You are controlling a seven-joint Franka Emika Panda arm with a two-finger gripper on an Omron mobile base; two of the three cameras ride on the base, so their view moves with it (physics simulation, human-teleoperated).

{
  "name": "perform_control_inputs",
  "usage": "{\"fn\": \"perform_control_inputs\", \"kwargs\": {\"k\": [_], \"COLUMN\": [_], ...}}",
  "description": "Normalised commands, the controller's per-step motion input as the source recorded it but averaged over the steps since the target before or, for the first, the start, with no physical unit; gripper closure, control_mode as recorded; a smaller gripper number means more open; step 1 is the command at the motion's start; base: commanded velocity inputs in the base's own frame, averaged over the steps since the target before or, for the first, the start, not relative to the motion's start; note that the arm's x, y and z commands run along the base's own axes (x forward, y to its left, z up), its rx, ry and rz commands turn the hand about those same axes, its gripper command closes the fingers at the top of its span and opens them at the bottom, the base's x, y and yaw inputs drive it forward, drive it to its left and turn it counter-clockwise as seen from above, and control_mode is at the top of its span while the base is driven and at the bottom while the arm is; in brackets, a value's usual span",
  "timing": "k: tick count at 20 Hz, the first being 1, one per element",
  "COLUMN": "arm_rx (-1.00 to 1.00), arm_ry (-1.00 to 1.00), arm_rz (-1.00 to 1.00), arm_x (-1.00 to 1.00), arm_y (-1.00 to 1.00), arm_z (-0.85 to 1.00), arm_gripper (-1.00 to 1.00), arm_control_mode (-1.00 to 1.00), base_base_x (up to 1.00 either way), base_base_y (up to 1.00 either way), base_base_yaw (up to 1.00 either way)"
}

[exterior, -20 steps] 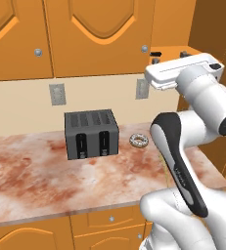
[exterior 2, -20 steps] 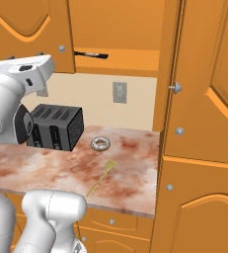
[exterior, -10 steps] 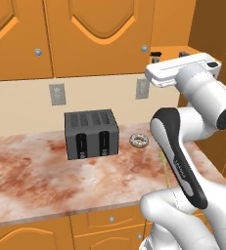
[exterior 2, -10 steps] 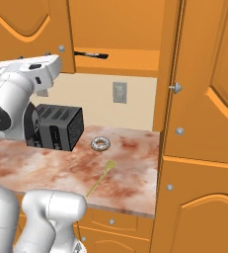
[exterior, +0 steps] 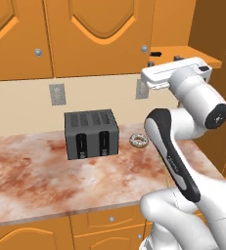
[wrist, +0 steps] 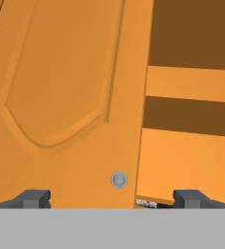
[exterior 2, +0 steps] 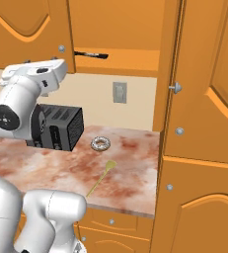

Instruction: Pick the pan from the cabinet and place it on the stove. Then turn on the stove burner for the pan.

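A straight black handle [exterior 2: 91, 53] of the pan lies along the lower shelf of the open cabinet [exterior 2: 130, 59]; its round body is hidden. The same handle shows as a small dark bit [exterior: 156, 52] in the left base view. My white hand [exterior: 175, 71] is raised level with that shelf, just in front of the cabinet. In the hand view my gripper [wrist: 114, 199] is open, with nothing between its fingertips [wrist: 36, 198]. It faces a closed door's silver knob [wrist: 119, 180], with the open shelves [wrist: 187, 165] to the right. The stove is out of view.
A dark grey toaster [exterior: 91, 134] and a frosted donut [exterior: 139, 140] sit on the reddish marbled counter [exterior: 31, 180]. A thin yellow-green stick [exterior 2: 100, 178] lies near the counter's front. The swung-open cabinet door [exterior 2: 209, 99] stands at the right.
My hand has shifted slightly forward, toward the cabinet, and the wrist has turned a little. The gripper stays open.
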Motion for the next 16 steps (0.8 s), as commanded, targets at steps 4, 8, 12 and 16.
{"fn": "perform_control_inputs", "kwargs": {"k": [4,8,12,16], "arm_rx": [0.00,0.00,0.00,0.00], "arm_ry": [0.00,0.01,0.01,0.00], "arm_rz": [-0.03,-0.02,-0.01,-0.01], "arm_x": [0.29,0.23,0.23,0.23], "arm_y": [0.00,0.00,0.00,0.00], "arm_z": [0.00,0.00,0.00,0.00], "arm_gripper": [-1.00,-1.00,-1.00,-1.00], "arm_control_mode": [-1.00,-1.00,-1.00,-1.00], "base_base_x": [0.00,0.00,0.00,0.00], "base_base_y": [0.00,0.00,0.00,0.00], "base_base_yaw": [0.00,0.00,0.00,0.00]}}
